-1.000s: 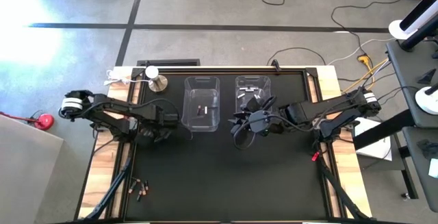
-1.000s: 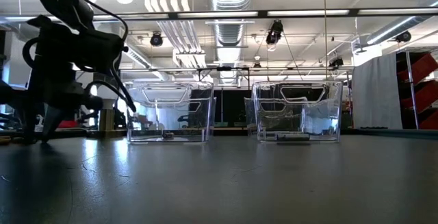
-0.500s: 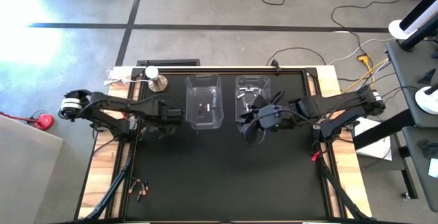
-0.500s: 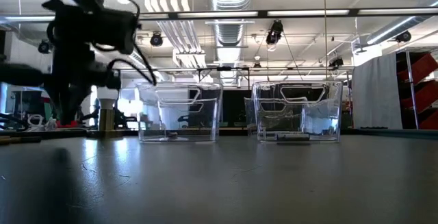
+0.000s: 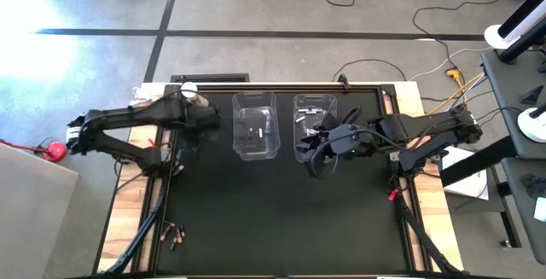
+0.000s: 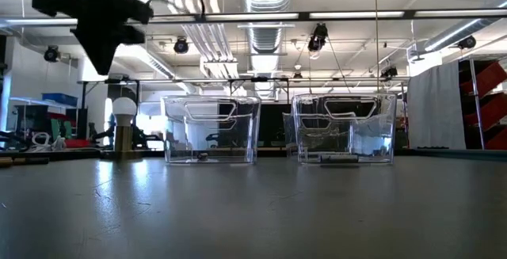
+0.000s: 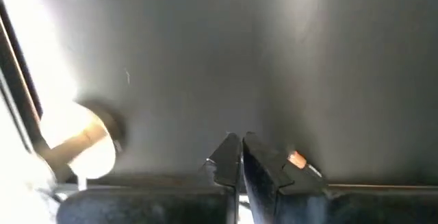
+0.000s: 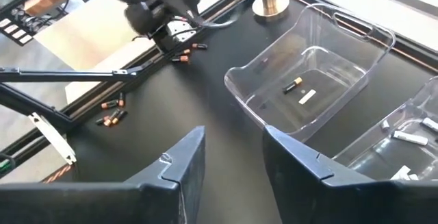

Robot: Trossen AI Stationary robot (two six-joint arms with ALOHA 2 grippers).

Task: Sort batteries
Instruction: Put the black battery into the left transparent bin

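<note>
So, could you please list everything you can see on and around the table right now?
Left bin: one, clear plastic, table's far side; two batteries inside.
Right bin: one, clear, beside it; white batteries inside.
Loose batteries: a few, copper-reddish, near-left table edge; more by the left rail.
Light bulb on metal stand: one, white, far-left corner.
Left end effector: shut, raised near the bulb.
Right end effector: open, by the bins.
</note>
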